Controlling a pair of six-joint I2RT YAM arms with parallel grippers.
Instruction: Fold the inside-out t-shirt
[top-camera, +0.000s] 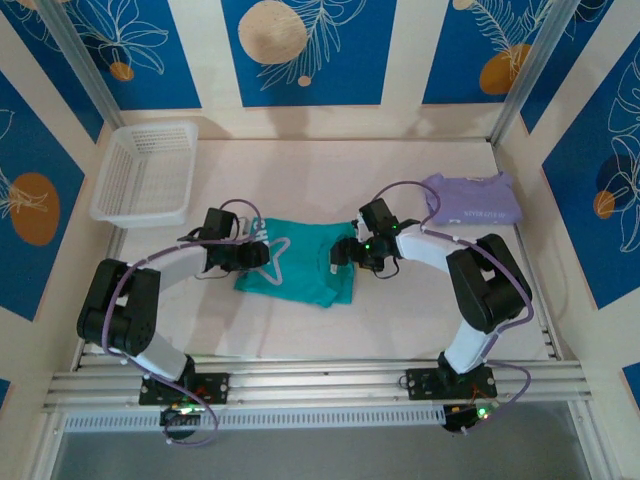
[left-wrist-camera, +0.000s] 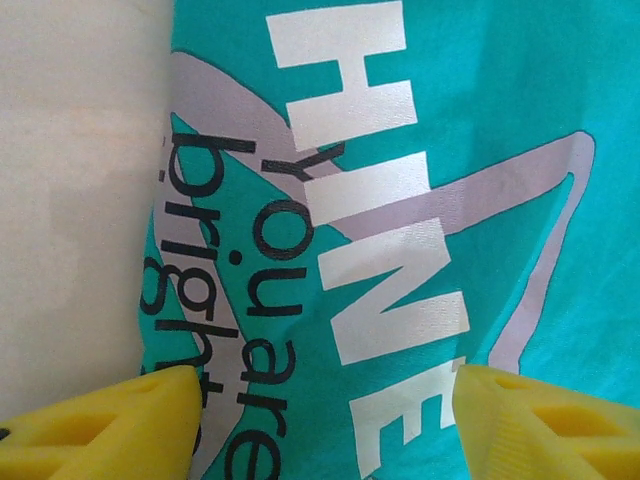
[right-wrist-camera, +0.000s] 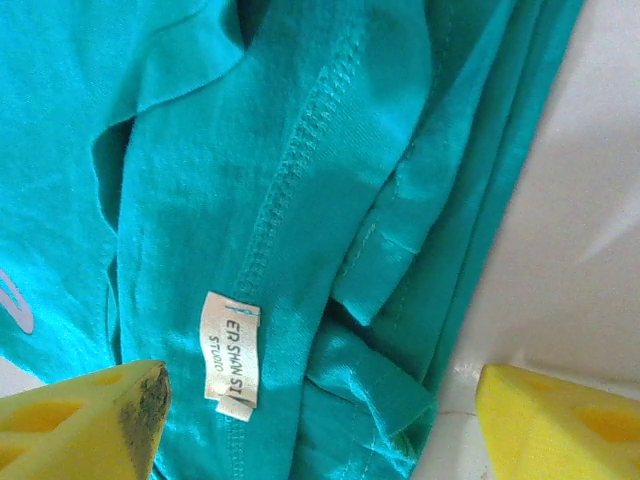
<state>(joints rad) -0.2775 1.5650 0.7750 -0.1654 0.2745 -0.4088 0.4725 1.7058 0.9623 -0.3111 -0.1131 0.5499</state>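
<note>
Your teal t-shirt (top-camera: 297, 268) lies loosely folded mid-table in the overhead view. The left gripper (top-camera: 258, 254) is at its 9 o'clock edge and the right gripper (top-camera: 346, 256) at its 3 o'clock edge. From up there you can't read either set of jaws, so go to the wrist cameras.

Left wrist: yellow fingers (left-wrist-camera: 105, 425) sit at 7 and 5 o'clock of the frame, spread wide, with flat cloth between them. Here the print (left-wrist-camera: 385, 230) comes up sharp: white block letters, black script, a pale star outline.

Right wrist: the fingers (right-wrist-camera: 80, 415) are apart too, over stitched seams, folds and a small white label (right-wrist-camera: 232, 348). Bare table (right-wrist-camera: 590, 230) shows at 3 o'clock.

The overhead gives you the surroundings: a folded lavender shirt (top-camera: 472, 198) at 2 o'clock of the tee and a white basket (top-camera: 146, 172) at 10 o'clock.
</note>
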